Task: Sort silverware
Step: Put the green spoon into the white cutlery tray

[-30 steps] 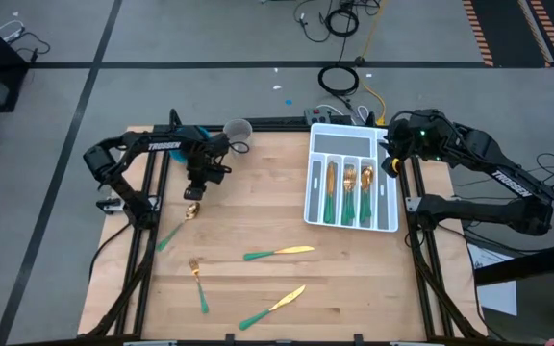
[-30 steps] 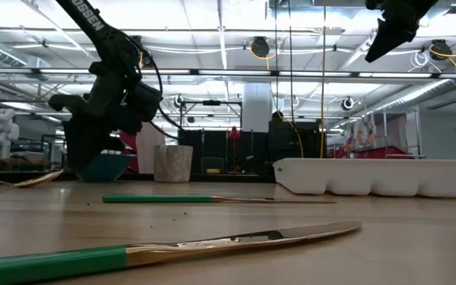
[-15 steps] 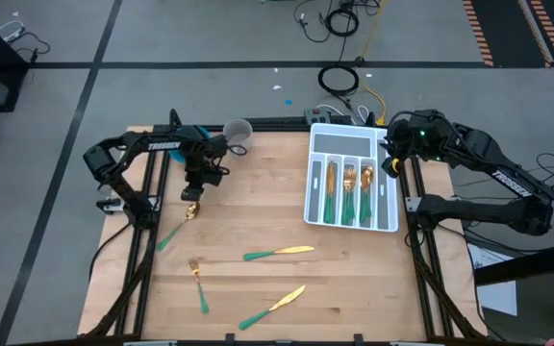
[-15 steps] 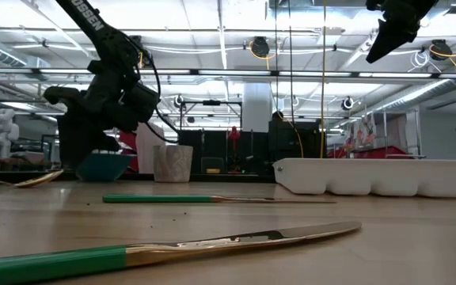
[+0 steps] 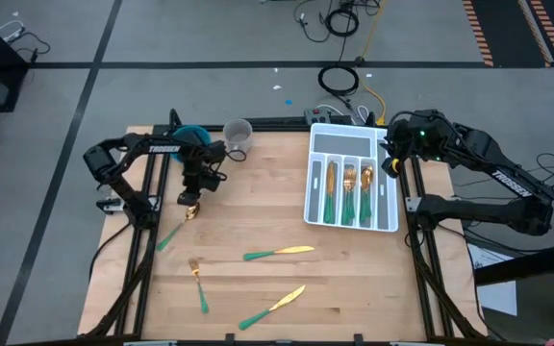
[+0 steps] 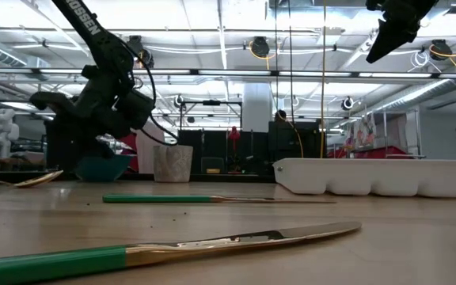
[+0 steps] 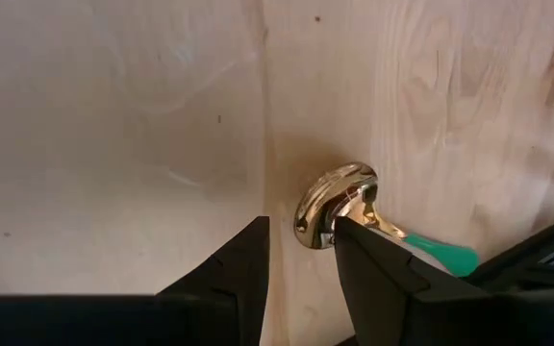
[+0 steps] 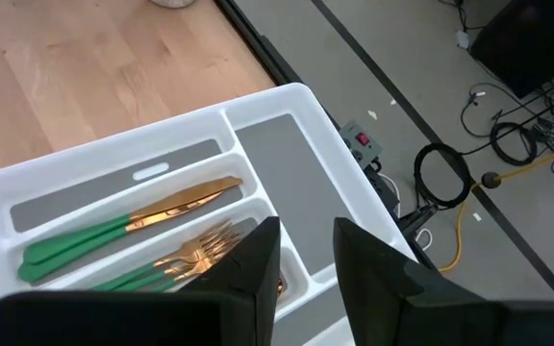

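Observation:
A gold spoon (image 5: pixel 190 210) with a green handle lies flat near the table's left side. My left gripper (image 5: pixel 191 196) stands open just over its bowl (image 7: pixel 333 195), fingers slanting down. A fork (image 5: pixel 198 282) and two knives (image 5: pixel 279 253) (image 5: pixel 272 308) lie flat nearer the front edge. More silverware (image 5: pixel 348 188) lies in the white tray (image 5: pixel 311 207) at the far right. My right gripper (image 5: pixel 390 161) hangs open, high above the tray's far end (image 8: pixel 287 96), with nothing between its fingers. My left gripper (image 7: pixel 301 231) comes at the spoon slanting down from the far side. One fingertip (image 7: pixel 346 235) shows over the spoon's bowl, the other stands beside the bowl. Whether a finger touches the spoon I cannot tell. The spoon lies flat on the table.
A blue bowl (image 5: pixel 188 135) and a small clear cup (image 5: pixel 238 133) stand at the far edge, just behind my left arm. Bare wood lies between the spoon and the tray. Black frame rails run along the table's left and right edges.
My left gripper has edged toward the table's left edge and tipped a little, coming closer over the spoon's bowl; the blue bowl behind it now shows more. The spoon has stayed where it was.

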